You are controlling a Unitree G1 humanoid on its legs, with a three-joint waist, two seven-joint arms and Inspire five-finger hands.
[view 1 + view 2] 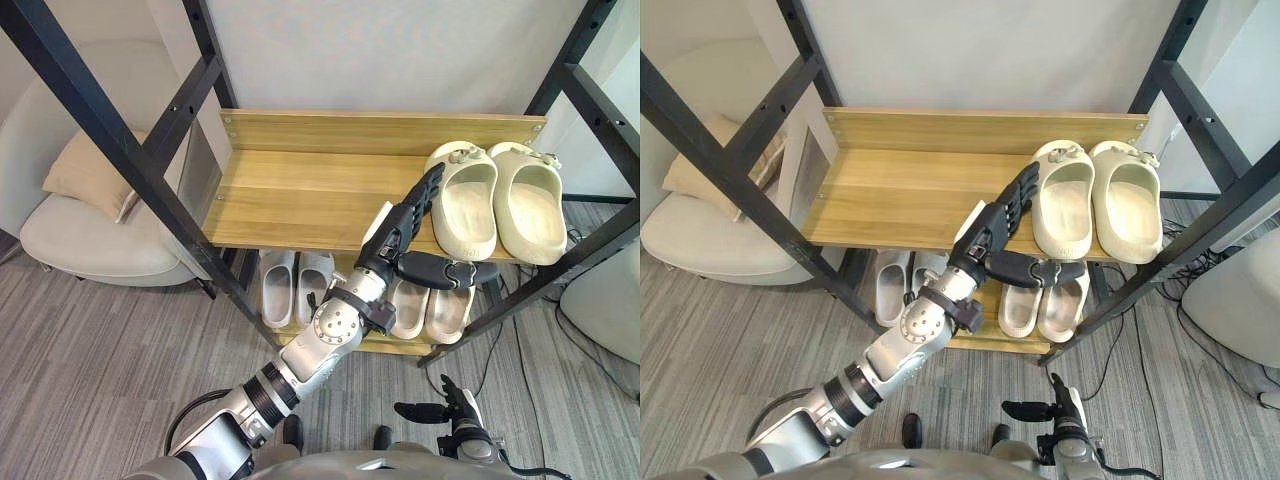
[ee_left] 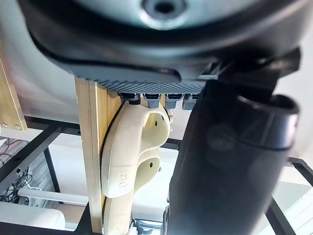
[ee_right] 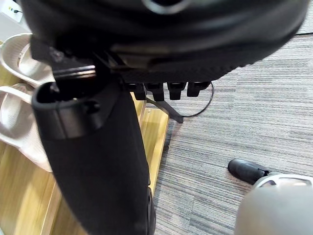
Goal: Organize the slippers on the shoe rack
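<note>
A pair of cream slippers stands on the right end of the wooden top shelf (image 1: 300, 190) of the shoe rack: the left slipper (image 1: 465, 205) and the right slipper (image 1: 528, 200). My left hand (image 1: 400, 225) reaches over the shelf's front edge. It is open, with straight fingertips (image 2: 156, 100) against the left slipper's (image 2: 129, 152) side and its thumb out below the shelf edge. On the lower shelf lie a white pair (image 1: 295, 283) and a beige pair (image 1: 430, 310). My right hand (image 1: 450, 410) hangs low above the floor, open and holding nothing.
Black metal posts (image 1: 130, 160) cross in front of the rack on the left and the right (image 1: 590, 255). A pale armchair with a beige cushion (image 1: 90, 175) stands to the left. A white object (image 1: 605, 305) sits at the right, on grey carpet.
</note>
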